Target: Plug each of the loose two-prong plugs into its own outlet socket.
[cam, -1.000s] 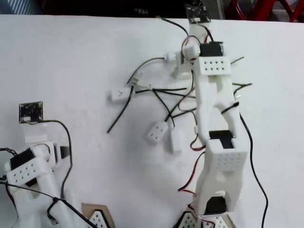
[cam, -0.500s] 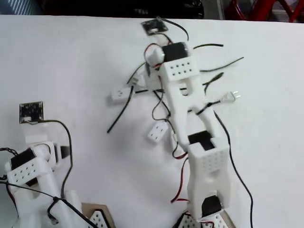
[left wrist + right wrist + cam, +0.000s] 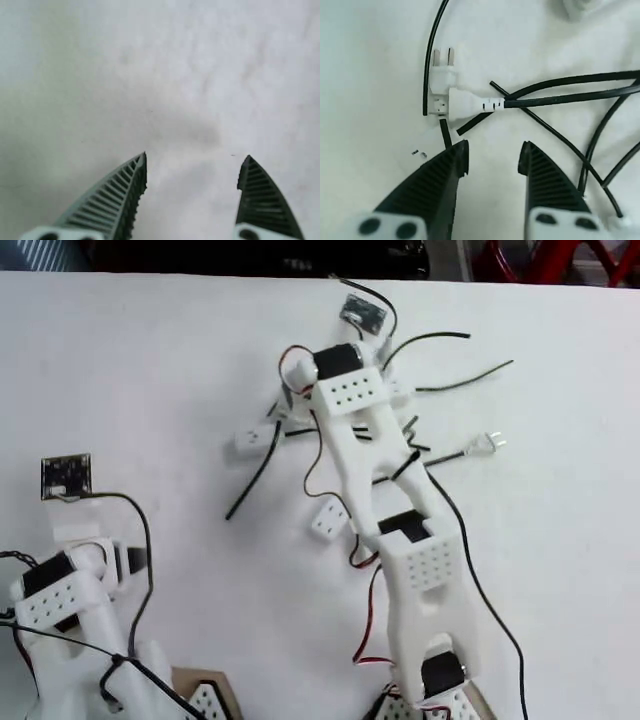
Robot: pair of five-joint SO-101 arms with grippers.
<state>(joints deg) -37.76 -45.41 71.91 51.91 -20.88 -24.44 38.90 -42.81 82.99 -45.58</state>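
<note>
I note right gripper [image 3: 494,150] half spread, empty, near a white plug [image 3: 443,85]; left gripper [image 3: 194,162] spread wide, empty, above table [image 3: 150,60].

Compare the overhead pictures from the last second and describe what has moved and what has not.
The right arm swung leftward over the tangle of cables, most of it in the first half second. Its gripper is open and holds nothing. The left arm, the white socket left of the tangle and the second socket beside the right arm stayed put.
</note>
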